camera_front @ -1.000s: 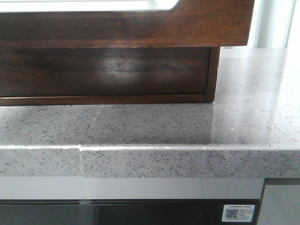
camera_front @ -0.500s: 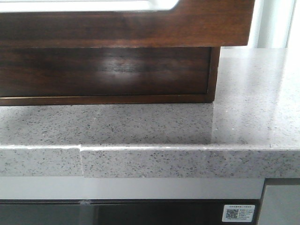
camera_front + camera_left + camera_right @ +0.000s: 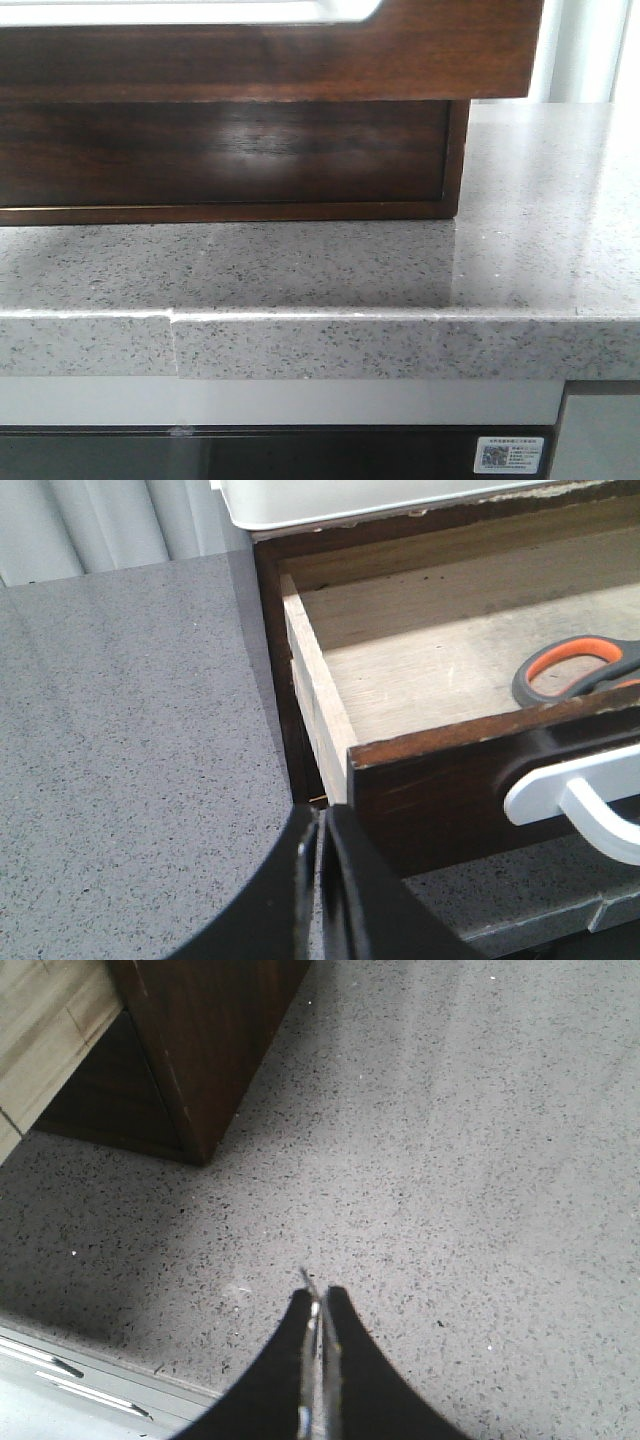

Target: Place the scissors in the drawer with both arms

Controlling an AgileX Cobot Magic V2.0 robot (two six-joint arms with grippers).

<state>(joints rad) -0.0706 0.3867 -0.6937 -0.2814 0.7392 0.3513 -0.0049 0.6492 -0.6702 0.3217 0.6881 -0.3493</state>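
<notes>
- Now my left claw (image 3: 322,880) has its fingers pressed together on nothing, hanging over the counter (image 3: 120,730) just outside the drawer's front corner.
- My right claw (image 3: 318,1350) is pinched flat and empty too, above bare counter, off the cabinet's (image 3: 205,1050) outer corner.
- Outward from the left claw, the drawer (image 3: 440,780) stands pulled out, dark front toward me with its pale handle (image 3: 570,795) on that face.
- Inside the drawer, the scissors (image 3: 575,670) lie flat on the pale wooden floor; only the orange-and-grey handle loops show, the blades run out of view.
- So I judge the placing done and the closing step left.
- To close well, I would set the shut left fingers square against the drawer front beside the handle, not on the corner, so the box does not skew on its runners.
- Push slow and level, straight toward the cabinet, so the scissors do not slide.
- The right claw should keep off the cabinet's side, clear of the drawer's path.
- From the front, only the drawer's dark front, part of its pale handle and the cabinet face show; neither claw appears.
</notes>
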